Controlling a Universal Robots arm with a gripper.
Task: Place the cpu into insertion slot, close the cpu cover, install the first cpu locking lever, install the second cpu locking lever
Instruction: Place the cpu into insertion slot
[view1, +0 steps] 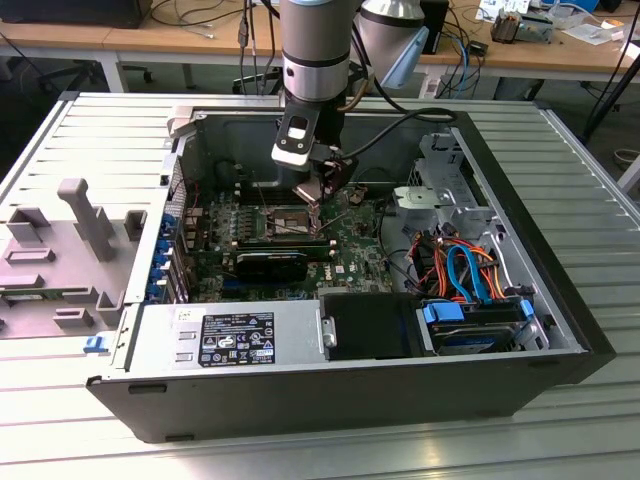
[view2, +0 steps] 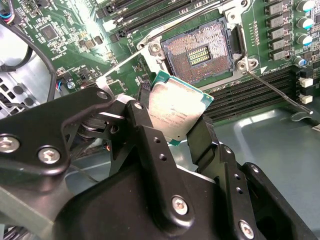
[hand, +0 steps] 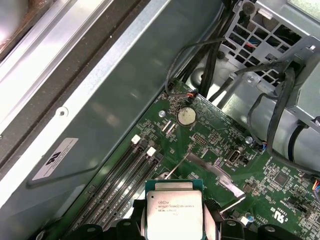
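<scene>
My gripper (view2: 172, 125) is shut on the cpu (view2: 175, 107), a small square chip with a dull silver top, pinched at two opposite edges. It hangs tilted just above and beside the insertion slot (view2: 200, 52), whose gold contact field lies bare. In the first wrist view the cpu (hand: 174, 212) sits between the dark fingers, and beyond it the silvery cpu cover (hand: 215, 172) stands swung up. Two thin wire locking levers (view2: 272, 87) (view2: 120, 62) stick out on either side of the slot. In the exterior view the gripper (view1: 318, 200) hovers over the slot (view1: 283, 222) inside the open computer case.
The green board (view1: 350, 265) lies in the black case (view1: 560, 330). Black memory slots (view2: 250, 95) run beside the socket. A long black block (view1: 270, 262) sits in front of it. A drive cage (view1: 450, 190), orange and blue cables (view1: 465, 270) and a power supply (view1: 230, 340) crowd the case.
</scene>
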